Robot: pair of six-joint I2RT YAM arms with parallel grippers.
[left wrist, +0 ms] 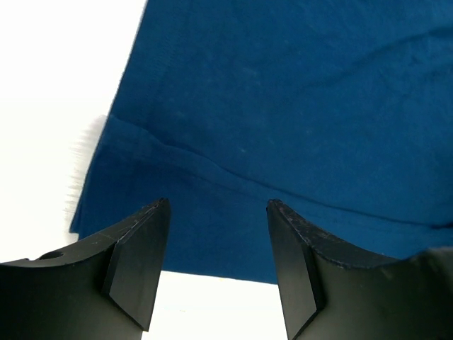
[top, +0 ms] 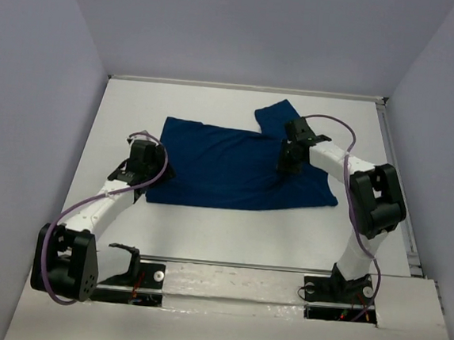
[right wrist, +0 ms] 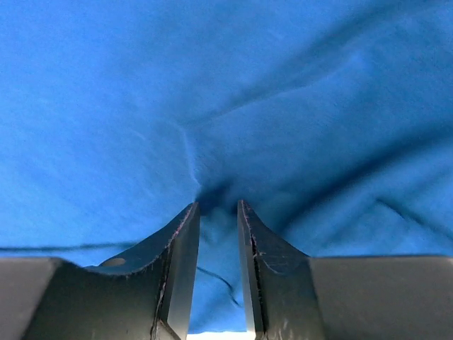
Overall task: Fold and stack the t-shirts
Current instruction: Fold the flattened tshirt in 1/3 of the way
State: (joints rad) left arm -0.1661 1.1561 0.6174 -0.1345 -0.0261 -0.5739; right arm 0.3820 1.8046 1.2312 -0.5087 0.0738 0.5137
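Note:
The dark navy t-shirt (top: pixel 235 167) lies flat on the white table (top: pixel 229 234), one sleeve pointing to the back right. No print shows. My left gripper (top: pixel 161 172) is at the shirt's left edge; in the left wrist view it (left wrist: pixel 216 205) is open and empty, just above the shirt's hem (left wrist: pixel 283 106), with the table showing between the fingers. My right gripper (top: pixel 289 164) is down on the shirt's right half. In the right wrist view it (right wrist: pixel 217 205) is nearly closed, with a gap between the fingers over a puckered fold of the cloth (right wrist: pixel 212 92).
Grey walls enclose the table on the left, back and right. A raised white ledge (top: pixel 280 286) runs along the near edge, holding both arm bases. Purple cables loop along each arm.

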